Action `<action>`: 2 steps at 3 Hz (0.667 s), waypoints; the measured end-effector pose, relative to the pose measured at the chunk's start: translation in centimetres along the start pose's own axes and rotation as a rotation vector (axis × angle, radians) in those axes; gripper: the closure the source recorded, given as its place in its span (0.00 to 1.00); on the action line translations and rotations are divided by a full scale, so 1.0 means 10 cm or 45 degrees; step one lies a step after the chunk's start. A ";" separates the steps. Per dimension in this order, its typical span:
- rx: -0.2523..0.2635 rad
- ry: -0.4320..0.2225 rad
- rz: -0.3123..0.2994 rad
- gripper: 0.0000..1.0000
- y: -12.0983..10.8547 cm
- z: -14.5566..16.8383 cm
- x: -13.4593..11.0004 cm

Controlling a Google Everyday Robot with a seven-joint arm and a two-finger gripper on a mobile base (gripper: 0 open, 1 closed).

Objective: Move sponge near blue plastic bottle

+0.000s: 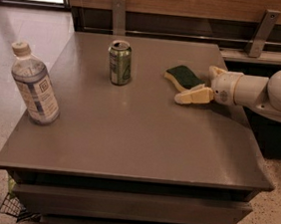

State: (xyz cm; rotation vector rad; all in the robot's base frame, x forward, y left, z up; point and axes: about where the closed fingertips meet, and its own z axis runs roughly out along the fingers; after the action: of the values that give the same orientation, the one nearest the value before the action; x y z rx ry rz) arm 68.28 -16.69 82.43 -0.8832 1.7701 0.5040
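The sponge (182, 77), dark green over pale yellow foam, lies flat on the grey table (128, 133) at the back right. My gripper (199, 83) reaches in from the right and is open, with one cream finger just in front of the sponge and the other behind it at the sponge's right end. The blue plastic bottle (33, 85), with a cream cap and a white-and-blue label, stands upright near the table's left edge, far from the sponge.
A green soda can (120, 62) stands upright at the back middle, between the bottle and the sponge. Two metal posts (118, 14) rise behind the table against a wood wall. The floor drops away on the left and right of the table.
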 end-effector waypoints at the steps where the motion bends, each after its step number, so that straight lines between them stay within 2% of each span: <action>1: -0.008 -0.001 0.002 0.15 0.02 0.04 0.01; 2: -0.013 -0.002 0.002 0.38 0.03 0.06 0.00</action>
State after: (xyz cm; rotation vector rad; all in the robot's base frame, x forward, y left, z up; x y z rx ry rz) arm 68.38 -16.11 82.16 -0.8888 1.7686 0.5148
